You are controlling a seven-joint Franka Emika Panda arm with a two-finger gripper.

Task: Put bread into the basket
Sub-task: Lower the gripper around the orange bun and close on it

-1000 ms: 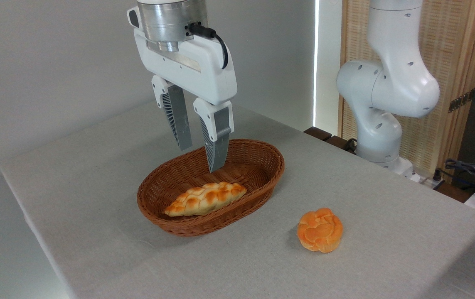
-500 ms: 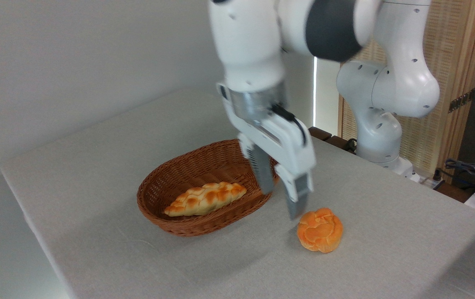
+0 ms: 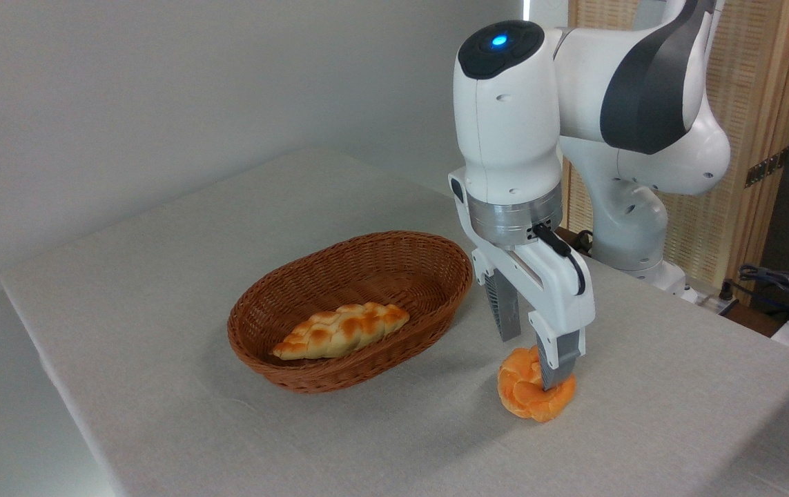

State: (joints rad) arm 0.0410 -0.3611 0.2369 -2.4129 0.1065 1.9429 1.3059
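Now bread sits under one gripper finger, on table.

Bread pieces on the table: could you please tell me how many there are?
2. The braided loaf lies inside the basket; the orange bun sits on the table under the hand. None appear hidden.
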